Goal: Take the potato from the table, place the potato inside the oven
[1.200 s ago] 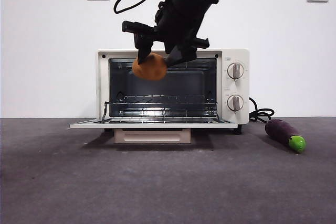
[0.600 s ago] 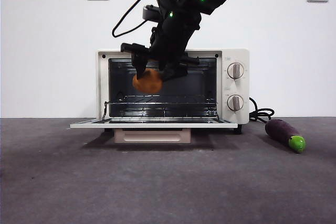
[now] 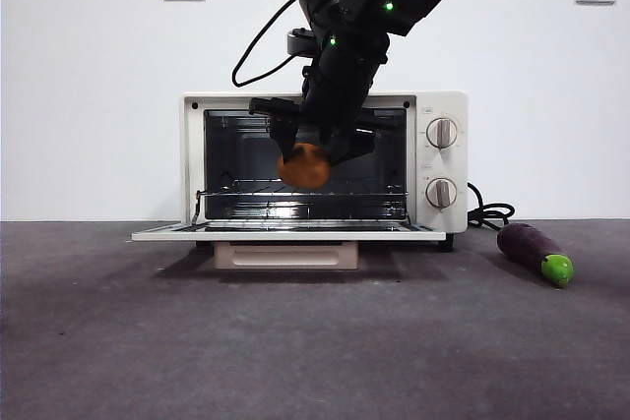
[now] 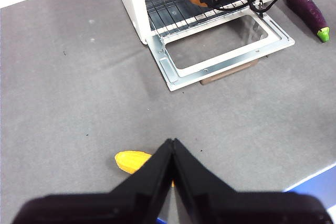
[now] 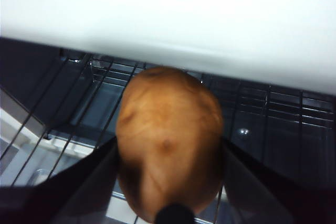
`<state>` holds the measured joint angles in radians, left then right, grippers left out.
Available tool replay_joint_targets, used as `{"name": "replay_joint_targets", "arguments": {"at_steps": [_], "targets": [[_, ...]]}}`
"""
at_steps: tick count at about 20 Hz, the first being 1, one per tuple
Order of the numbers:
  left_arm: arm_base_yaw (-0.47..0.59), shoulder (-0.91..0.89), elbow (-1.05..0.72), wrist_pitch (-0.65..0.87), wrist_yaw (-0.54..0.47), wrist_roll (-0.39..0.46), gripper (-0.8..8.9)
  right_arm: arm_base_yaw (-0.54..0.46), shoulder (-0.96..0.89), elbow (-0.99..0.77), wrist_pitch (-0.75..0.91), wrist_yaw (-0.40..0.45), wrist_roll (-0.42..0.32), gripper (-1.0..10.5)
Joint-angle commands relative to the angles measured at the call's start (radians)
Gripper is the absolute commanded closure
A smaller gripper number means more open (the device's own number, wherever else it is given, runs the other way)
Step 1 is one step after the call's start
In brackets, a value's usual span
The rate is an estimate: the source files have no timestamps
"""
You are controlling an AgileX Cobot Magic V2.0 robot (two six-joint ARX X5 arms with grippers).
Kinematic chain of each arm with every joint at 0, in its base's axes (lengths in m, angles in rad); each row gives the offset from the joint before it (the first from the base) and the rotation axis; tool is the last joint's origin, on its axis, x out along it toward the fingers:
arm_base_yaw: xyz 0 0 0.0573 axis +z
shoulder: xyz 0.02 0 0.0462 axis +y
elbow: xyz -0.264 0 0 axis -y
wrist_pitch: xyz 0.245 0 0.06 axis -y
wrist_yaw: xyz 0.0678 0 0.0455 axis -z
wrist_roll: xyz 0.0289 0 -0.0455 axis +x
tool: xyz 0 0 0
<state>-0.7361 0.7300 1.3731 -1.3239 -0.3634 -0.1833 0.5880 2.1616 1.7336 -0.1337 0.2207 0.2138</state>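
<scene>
Now right end effector (image 3: 313, 150) grips the potato (image 3: 304, 165) inside the oven (image 3: 438, 105).

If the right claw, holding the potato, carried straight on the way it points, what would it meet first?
Probably the wire rack: the right claw angles down into the oven with the potato leading, just above the rack. Depth is unclear.
</scene>
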Motion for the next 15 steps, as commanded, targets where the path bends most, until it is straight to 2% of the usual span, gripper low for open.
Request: {"name": "replay_joint_targets", "arguments": {"at_steps": [1, 3, 7, 12, 15], "targets": [[-0.001, -0.002, -0.007, 0.004, -0.003, 0.011, 8.19, 0.000, 0.020, -0.001, -0.011, -0.009, 0.035, 4.5], [-0.001, -0.002, -0.007, 0.004, -0.002, 0.011, 8.19, 0.000, 0.020, 0.023, -0.040, -0.016, 0.056, 3.8], [-0.001, -0.002, -0.007, 0.004, 0.004, 0.011, 8.19, 0.002, 0.020, 0.138, -0.176, -0.023, 0.056, 3.8], [-0.001, -0.002, -0.007, 0.004, 0.004, 0.011, 8.19, 0.026, 0.019, 0.312, -0.606, -0.034, 0.073, 3.8], [-0.001, -0.002, -0.007, 0.004, 0.004, 0.011, 8.19, 0.057, 0.019, 0.378, -0.818, -0.117, 0.028, 4.0]]}}
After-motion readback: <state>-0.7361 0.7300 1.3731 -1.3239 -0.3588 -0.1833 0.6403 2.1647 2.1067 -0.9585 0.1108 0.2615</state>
